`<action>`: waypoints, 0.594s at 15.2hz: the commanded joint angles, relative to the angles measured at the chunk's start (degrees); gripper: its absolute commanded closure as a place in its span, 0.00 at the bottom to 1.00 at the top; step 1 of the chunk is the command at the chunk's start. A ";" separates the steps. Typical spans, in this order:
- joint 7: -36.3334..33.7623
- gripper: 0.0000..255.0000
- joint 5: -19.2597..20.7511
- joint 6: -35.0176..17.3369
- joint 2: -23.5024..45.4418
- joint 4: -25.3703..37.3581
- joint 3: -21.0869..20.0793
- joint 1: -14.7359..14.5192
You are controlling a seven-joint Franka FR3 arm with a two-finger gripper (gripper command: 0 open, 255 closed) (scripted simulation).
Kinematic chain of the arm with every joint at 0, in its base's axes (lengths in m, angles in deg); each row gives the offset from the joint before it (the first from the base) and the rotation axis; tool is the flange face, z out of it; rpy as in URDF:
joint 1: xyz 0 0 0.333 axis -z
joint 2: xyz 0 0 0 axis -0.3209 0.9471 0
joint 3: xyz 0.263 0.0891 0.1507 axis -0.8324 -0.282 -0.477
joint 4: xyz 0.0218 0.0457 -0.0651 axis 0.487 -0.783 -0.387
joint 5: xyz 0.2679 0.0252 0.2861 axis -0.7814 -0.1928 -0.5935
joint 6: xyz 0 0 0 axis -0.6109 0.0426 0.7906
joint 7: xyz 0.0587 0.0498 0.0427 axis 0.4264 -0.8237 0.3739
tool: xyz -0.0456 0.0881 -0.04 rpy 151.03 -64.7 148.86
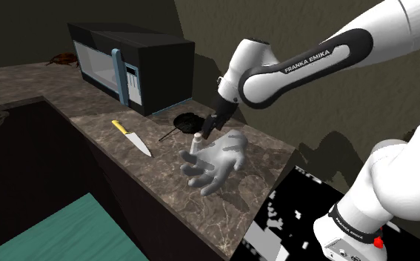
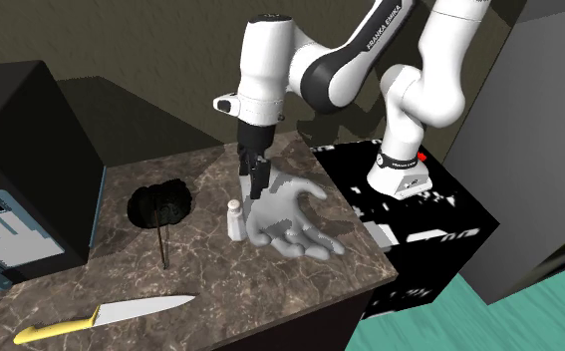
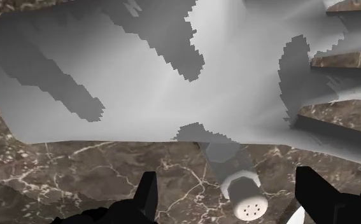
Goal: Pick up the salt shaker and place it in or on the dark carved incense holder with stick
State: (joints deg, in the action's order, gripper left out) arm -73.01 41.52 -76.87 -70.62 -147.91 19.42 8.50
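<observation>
Salt shaker (image 3: pixel 244 191) stands below the open jaws, off-centre.
It stands upright just beside the grey hand sculpture (image 3: pixel 141 76); the jaws are spread wide and empty, the shaker between them untouched.

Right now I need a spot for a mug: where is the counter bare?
Bare: the strip between knife and grey hand model, past the stick; also between knife and microwave. Crowded: holder, shaker and grey hand model cluster, the open pincer over the shaker.
</observation>
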 commanded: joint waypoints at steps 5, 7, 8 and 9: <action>0.82 0.00 -0.92 -5.92 7.63 2.70 -0.87 -1.02; 0.79 0.00 -0.89 -7.37 9.10 2.74 -0.96 -1.10; 0.78 0.00 -0.87 -8.09 9.85 2.78 -1.00 -1.14; 0.75 0.00 -0.82 -9.21 11.05 2.86 -1.06 -1.21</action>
State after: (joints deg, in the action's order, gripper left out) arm -72.14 40.63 -85.17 -60.54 -145.17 18.43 7.37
